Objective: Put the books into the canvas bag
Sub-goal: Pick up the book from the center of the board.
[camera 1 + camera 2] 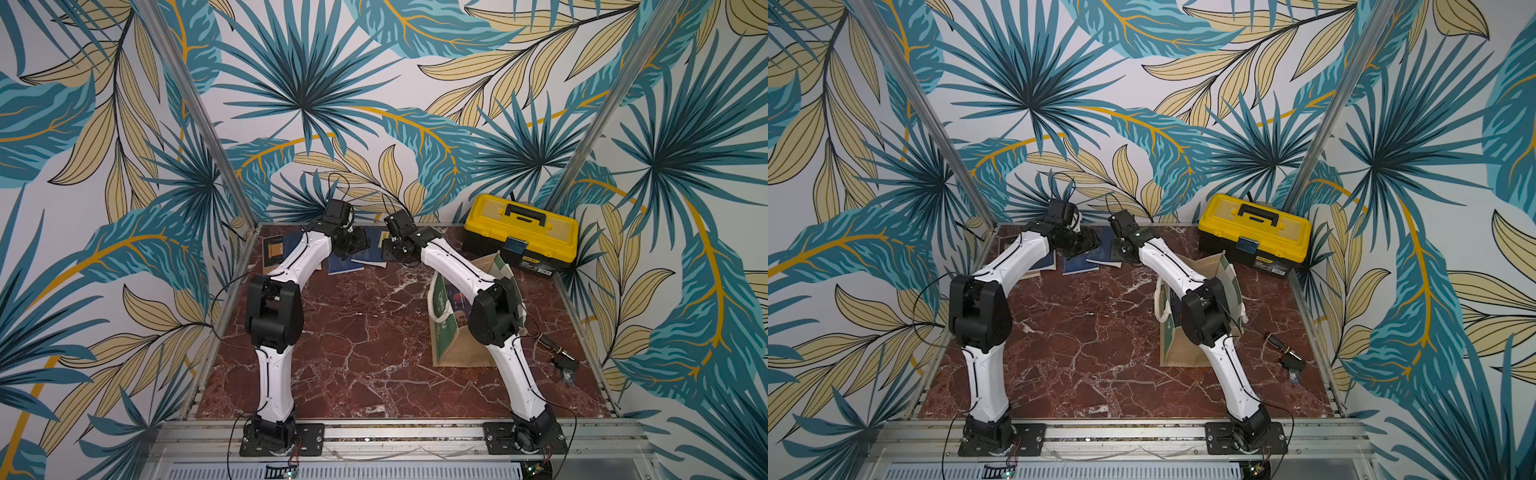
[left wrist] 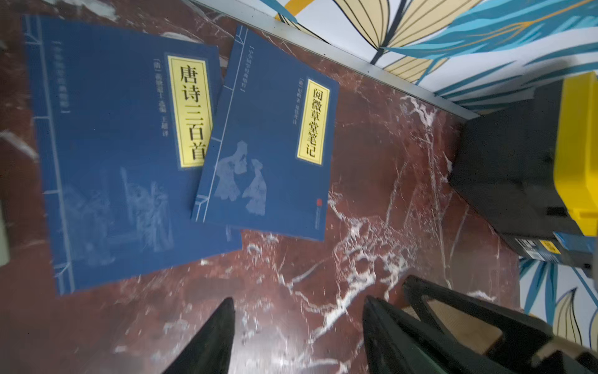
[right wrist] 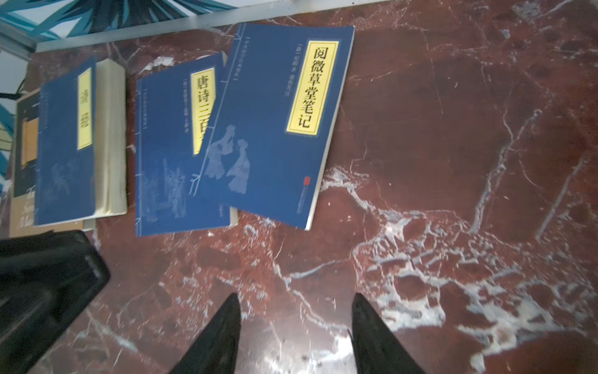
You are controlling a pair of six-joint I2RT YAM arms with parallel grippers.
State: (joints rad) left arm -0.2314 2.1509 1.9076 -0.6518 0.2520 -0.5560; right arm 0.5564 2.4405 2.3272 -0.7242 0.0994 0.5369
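As both arms reach toward the far edge of the counter (image 1: 374, 332), the overhead pictures are taken first. In both top views the left gripper (image 1: 353, 243) and the right gripper (image 1: 392, 245) hang close together above the loose books (image 1: 347, 266), which lie flat near the back wall. The canvas bag (image 1: 457, 349) stands upright on the right half of the counter, mouth up, well apart from those books. The right arm crosses above it, and a dark cover (image 1: 459, 309) shows inside its mouth. A yellow-and-black toolbox (image 1: 521, 232) sits shut in the far right corner, just behind the bag. In a top view the same items are noted: canvas bag (image 1: 1183, 353), toolbox (image 1: 1254, 232), books (image 1: 1079, 264).

Left wrist view: the left gripper (image 2: 299, 301) is spread, with only bare counter between its fingers (image 2: 213, 336). Beyond it lie two navy volumes with yellow title labels. The upper navy book (image 2: 268, 145) overlaps one edge of the lower navy book (image 2: 113, 155). The toolbox (image 2: 511, 162) stands apart from both.

Right wrist view: the right gripper (image 3: 294, 298) is likewise spread and holds nothing. The upper navy book (image 3: 275, 129) and lower navy book (image 3: 168, 162) appear again. Just beside them, not touching, a third navy book (image 3: 64, 145), thicker, with cream page edges showing, rests on a dark-and-tan cover (image 3: 24, 145).
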